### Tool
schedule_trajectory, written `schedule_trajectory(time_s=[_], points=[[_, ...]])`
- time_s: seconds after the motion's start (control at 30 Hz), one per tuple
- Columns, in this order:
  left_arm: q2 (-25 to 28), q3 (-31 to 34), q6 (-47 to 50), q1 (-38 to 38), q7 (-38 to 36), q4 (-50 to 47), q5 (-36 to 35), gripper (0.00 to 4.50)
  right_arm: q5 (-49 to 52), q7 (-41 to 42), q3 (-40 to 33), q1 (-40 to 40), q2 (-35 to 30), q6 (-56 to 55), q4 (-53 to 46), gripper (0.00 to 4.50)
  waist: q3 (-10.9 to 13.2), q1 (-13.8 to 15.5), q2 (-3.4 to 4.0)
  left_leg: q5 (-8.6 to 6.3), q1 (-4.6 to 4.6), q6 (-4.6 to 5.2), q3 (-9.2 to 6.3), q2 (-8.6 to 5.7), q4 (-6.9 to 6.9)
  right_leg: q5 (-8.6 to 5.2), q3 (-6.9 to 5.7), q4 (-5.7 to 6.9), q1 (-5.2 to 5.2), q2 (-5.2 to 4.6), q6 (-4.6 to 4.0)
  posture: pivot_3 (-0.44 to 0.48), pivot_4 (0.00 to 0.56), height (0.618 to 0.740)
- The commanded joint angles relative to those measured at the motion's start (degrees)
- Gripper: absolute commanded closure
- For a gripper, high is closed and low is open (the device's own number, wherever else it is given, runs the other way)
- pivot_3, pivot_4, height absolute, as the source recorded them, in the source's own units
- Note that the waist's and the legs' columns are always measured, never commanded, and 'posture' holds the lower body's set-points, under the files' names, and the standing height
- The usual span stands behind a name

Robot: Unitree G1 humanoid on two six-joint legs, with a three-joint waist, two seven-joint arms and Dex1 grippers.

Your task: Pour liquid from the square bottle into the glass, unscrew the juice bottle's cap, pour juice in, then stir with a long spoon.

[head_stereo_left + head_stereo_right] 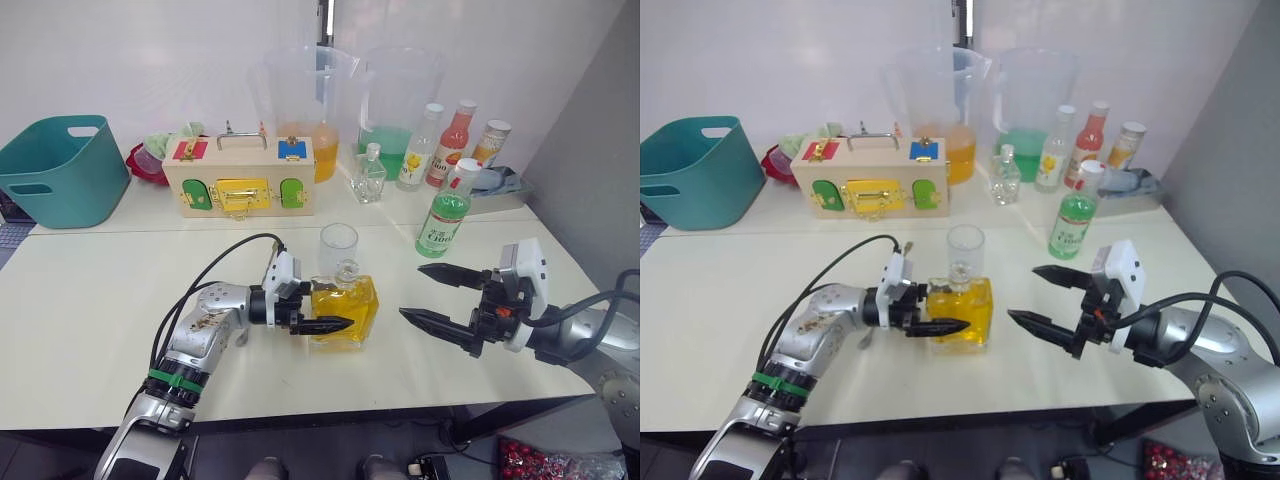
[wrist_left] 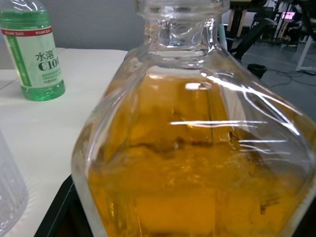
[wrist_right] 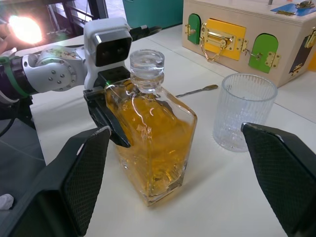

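**Now at the square bottle, both arms in**

Here my left gripper point(image 1: 322, 318) is at the square bottle point(image 1: 347, 310). One black finger lies across the bottle's near face, and my right wrist view shows the fingers straddling the glass body, one on each side. I cannot tell for certain that the pads are pressing; they look closed onto it. The bottle stands upright on the white table point(image 1: 90, 300), about two-thirds full of amber liquid, its clear stopper point(image 3: 146, 63) in the neck.

My right gripper point(image 1: 441, 297) hovers just beyond the bottle's far side from my left gripper, fingers spread wide, nothing between them, not touching the bottle.

The ribbed glass point(image 1: 338, 246) stands empty directly behind the bottle, just beside it. The long spoon point(image 3: 196, 90) lies flat on the table to the left of the bottle, on my left gripper's side of the glass.

The green juice bottle point(image 1: 446, 212), white cap on, stands upright past my right gripper, well apart from both the glass and the square bottle.

Farther back: wooden latch box point(image 1: 240, 176), teal tub point(image 1: 60, 170), two large pitchers point(image 1: 300, 100), and a row of small bottles point(image 1: 455, 140).
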Motion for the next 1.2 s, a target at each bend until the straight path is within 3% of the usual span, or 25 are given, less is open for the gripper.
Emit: schedule_trajectory(time_s=[0.03,0.17,0.23,0.3,0.67,0.93,1.1,1.2], points=[[-1.15,1.92,-4.75,-2.49,-1.47,-0.02,-0.18,1.68,2.14,-1.41,-2.66,0.26,-1.27,0.46,-2.36,0.0,0.0,0.07,0.0,0.0,-0.02,0.0,0.0,-0.01,0.02,0.01,0.0,0.0,0.0,-0.01,0.02,0.0,0.15,0.74],[-1.37,2.15,-7.6,-1.18,-1.69,1.27,1.05,1.68,3.14,-2.41,-2.86,0.46,-1.75,0.87,-2.75,0.0,0.0,0.34,0.0,-0.01,-0.05,0.01,-0.02,-0.05,0.06,0.04,-0.01,0.0,0.01,-0.04,0.07,0.0,0.15,0.74],[-1.36,2.37,-7.91,-0.62,-1.42,1.52,1.22,0.67,3.43,-2.63,-2.56,0.22,-1.92,0.96,-2.57,0.0,0.0,0.33,0.0,0.0,-0.05,0.01,-0.01,-0.04,0.07,0.05,0.0,0.0,0.01,-0.04,0.07,0.0,0.15,0.74],[-1.31,2.71,-7.56,-0.42,-1.28,1.33,1.12,0.08,3.66,-2.63,-2.02,-0.23,-2.14,0.92,-2.15,0.0,-0.01,0.3,0.01,0.0,-0.01,0.01,-0.01,-0.03,0.07,0.05,-0.01,0.0,0.04,-0.02,0.07,0.0,0.15,0.74],[1.4,3.69,-0.43,1.79,0.61,-8.7,-0.32,0.03,3.0,-2.09,1.31,-2.29,-0.93,-0.41,-0.32,0.0,-0.02,0.06,0.03,0.0,0.06,0.01,-0.02,-0.03,0.08,0.05,0.0,0.03,0.1,-0.03,0.07,0.0,0.15,0.74],[1.69,3.19,1.75,3.36,2.41,-10.48,0.6,0.03,2.31,-2.3,2.22,-2.26,-0.36,-0.97,-0.17,0.0,-0.02,0.08,0.04,0.0,0.09,0.01,-0.02,-0.03,0.08,0.04,0.0,0.04,0.12,-0.03,0.07,0.0,0.15,0.74],[1.39,3.0,2.09,3.03,3.11,-9.81,0.81,1.54,1.82,-2.05,2.6,-2.3,-0.03,-1.32,0.11,0.0,-0.02,0.11,0.04,0.0,0.1,0.01,-0.02,-0.03,0.08,0.04,0.0,0.04,0.13,-0.03,0.07,0.0,0.15,0.74],[1.53,2.51,1.36,2.71,2.87,-9.06,1.7,1.71,1.32,-1.69,3.14,-2.94,0.11,-1.76,0.44,0.0,-0.02,0.13,0.04,0.0,0.15,0.01,-0.02,-0.03,0.08,0.04,0.0,0.04,0.18,-0.03,0.07,0.0,0.15,0.74]])
